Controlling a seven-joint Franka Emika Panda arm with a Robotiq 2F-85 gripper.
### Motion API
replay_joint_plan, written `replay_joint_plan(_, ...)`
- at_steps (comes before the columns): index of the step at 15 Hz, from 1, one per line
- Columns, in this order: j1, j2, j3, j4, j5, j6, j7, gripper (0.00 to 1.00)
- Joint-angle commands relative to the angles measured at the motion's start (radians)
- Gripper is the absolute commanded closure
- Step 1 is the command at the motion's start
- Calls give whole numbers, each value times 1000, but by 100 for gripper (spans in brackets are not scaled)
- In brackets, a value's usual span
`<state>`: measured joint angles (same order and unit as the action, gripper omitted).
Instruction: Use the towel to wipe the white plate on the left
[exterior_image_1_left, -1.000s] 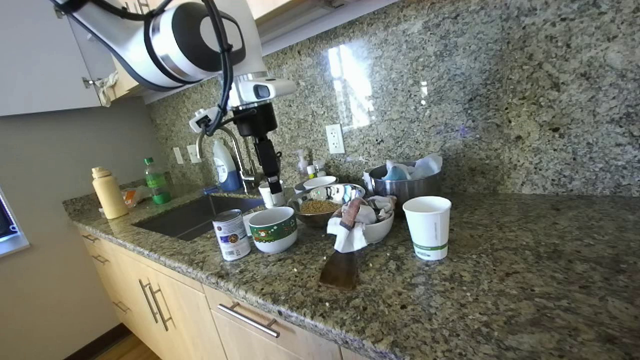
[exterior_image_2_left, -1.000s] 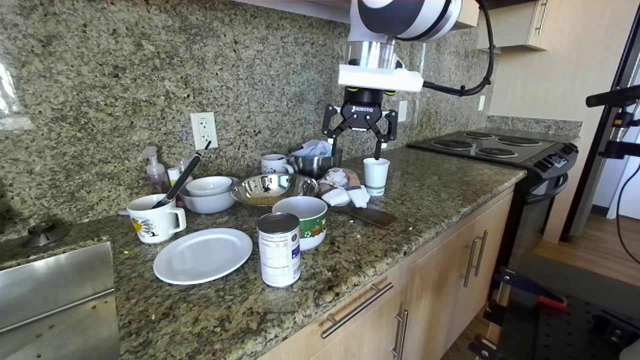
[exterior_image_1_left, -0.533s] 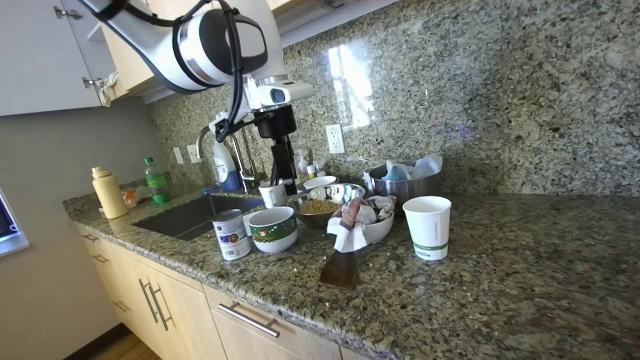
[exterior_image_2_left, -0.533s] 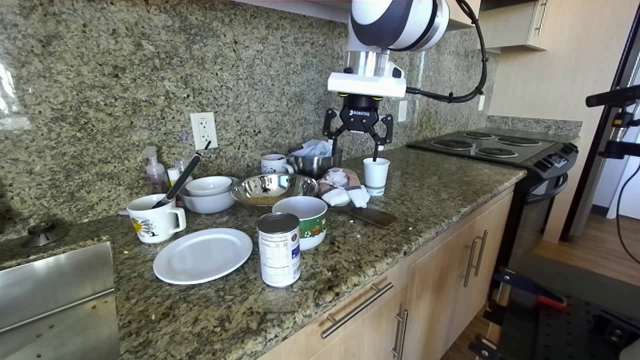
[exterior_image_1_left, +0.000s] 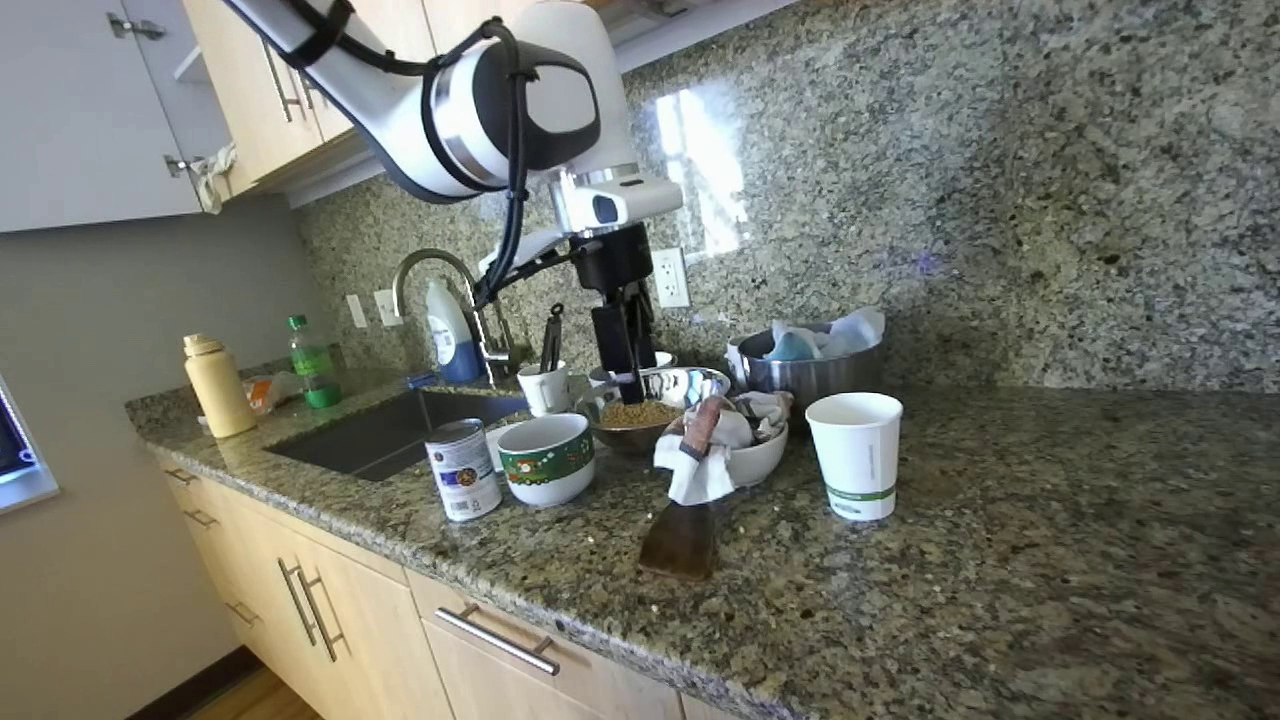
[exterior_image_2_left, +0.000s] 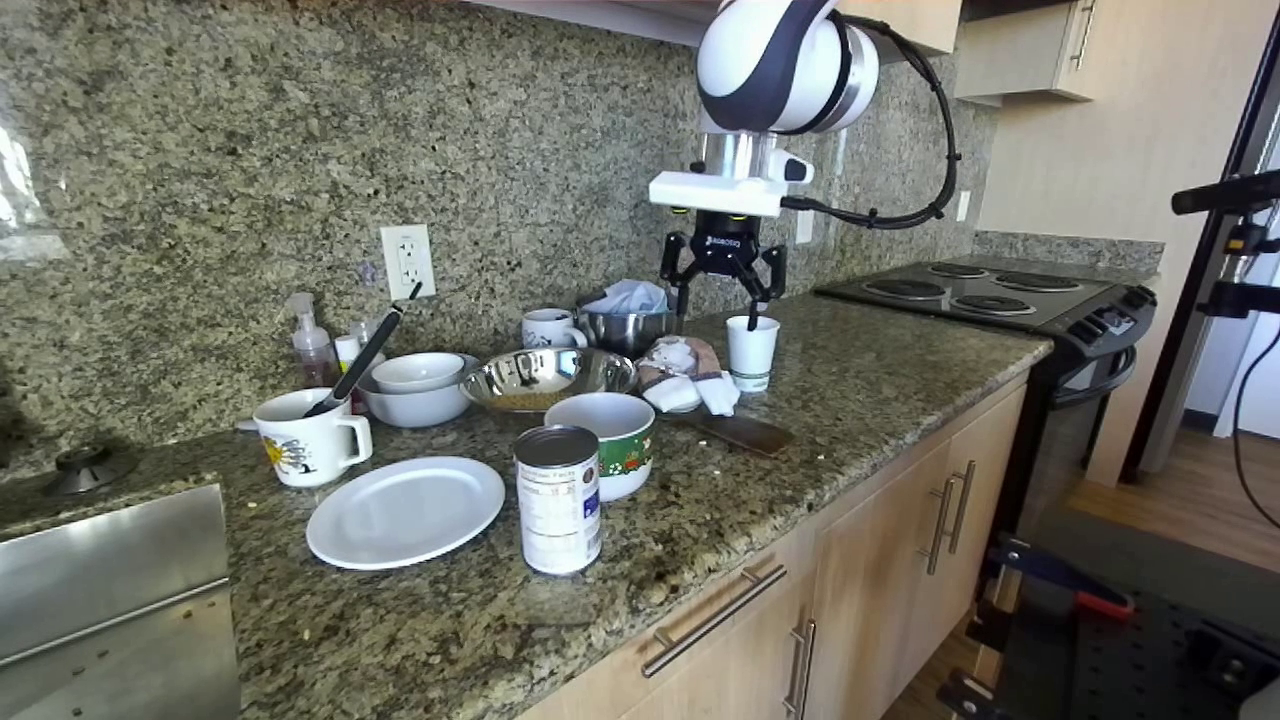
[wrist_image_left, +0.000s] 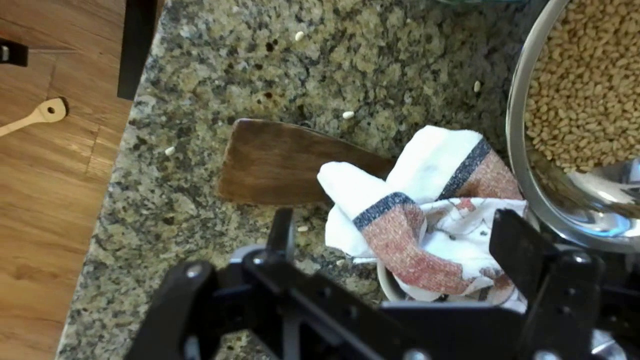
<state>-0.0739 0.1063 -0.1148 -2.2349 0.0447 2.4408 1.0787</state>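
Since the earlier frame, shifts across an exterior view with the hand, from in front of the utensil mug to in front of the steel bowl of grain. Holds the hand spread wide, higher than and apart from the striped towel. Has that towel heaped over a small white bowl and across part of a wooden turner, among loose grains. In an exterior view, has the white plate flat on the worktop near the sink, well apart from the towel. Between the two, faces an upright tin can just beside the plate, a green-banded cup just beside that can, and the steel bowl just beside the towel. Also has a paper cup upright near the towel and a steel pot near the backsplash.
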Motion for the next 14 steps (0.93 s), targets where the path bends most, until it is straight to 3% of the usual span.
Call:
replay_joint_plan(1, -5, 70, -22, 54, 12, 42, 65, 0)
replay_joint_plan(14, 11, 251, -68, 167, 56, 162, 168, 0)
